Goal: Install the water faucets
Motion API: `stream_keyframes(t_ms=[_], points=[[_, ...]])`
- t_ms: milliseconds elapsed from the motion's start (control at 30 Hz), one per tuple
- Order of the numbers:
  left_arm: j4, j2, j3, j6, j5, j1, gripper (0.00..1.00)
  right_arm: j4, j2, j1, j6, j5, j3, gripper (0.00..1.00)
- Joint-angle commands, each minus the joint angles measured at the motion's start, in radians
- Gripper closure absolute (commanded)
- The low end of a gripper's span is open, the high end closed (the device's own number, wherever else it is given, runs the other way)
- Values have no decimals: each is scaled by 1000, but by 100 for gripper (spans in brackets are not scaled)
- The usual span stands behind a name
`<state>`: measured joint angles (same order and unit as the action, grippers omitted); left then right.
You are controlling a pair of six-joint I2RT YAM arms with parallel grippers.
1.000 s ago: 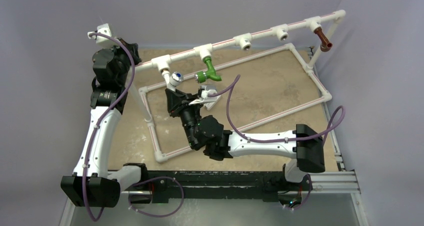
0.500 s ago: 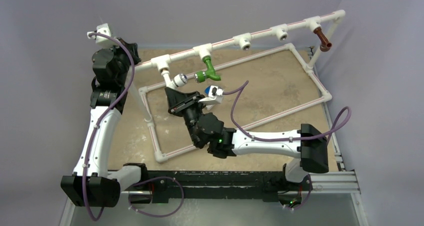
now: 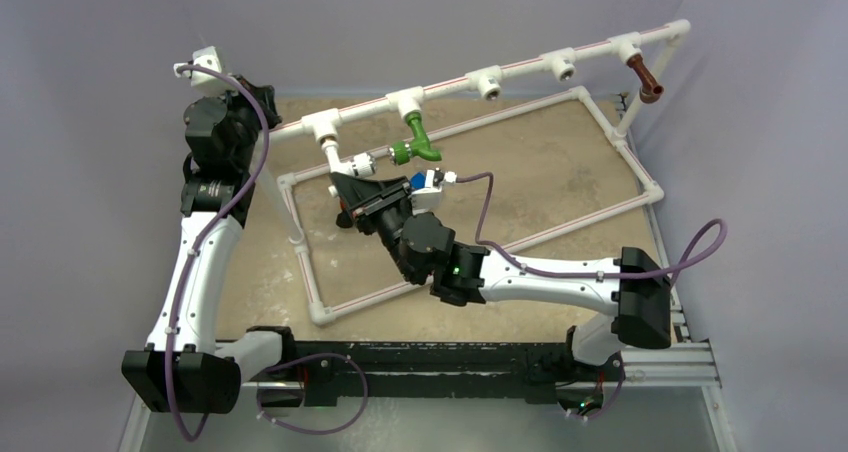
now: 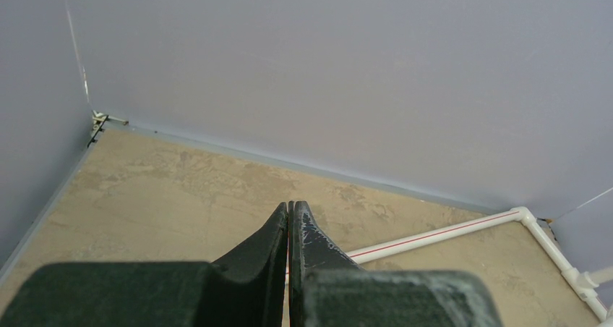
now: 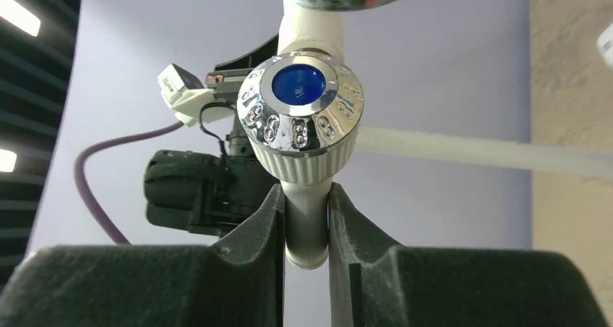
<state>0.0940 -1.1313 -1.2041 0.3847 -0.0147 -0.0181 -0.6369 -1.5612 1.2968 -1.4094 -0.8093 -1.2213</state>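
Since a second ago your right arm's elbow has swung toward the right edge of the bench [image 3: 560,172] and its wrist has rolled. The white faucet [image 3: 358,162] turned with it; its silvery knob now faces the green faucet [image 3: 415,142].

- Right gripper [image 5: 307,218]: clamped on the white faucet's stem just below the knob, fingers [image 5: 260,226] pressing both sides.
- White faucet hangs from the leftmost tee of the raised pipe [image 3: 520,67], over the far-left part of the bench.
- Green faucet: on the next tee, just beside the white one.
- Brown faucet [image 3: 645,79]: at the far-right corner, on the last tee.
- Knob has a blue centre cap; its mark is too small to read.
- Left gripper [image 4: 290,215]: fingers pressed together, holding nothing.
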Motion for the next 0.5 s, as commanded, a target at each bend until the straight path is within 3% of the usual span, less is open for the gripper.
stream_keyframes(t_ms=[0,233,467], points=[[342,-30,92,11,82,-11,100,25,18,-94,-236,-9,-7,100],[342,-31,91,13,84,-11,100,31,22,-95,-346,27,17,100],[342,-31,92,13,89,-11,100,24,15,-95,-358,29,29,100]])
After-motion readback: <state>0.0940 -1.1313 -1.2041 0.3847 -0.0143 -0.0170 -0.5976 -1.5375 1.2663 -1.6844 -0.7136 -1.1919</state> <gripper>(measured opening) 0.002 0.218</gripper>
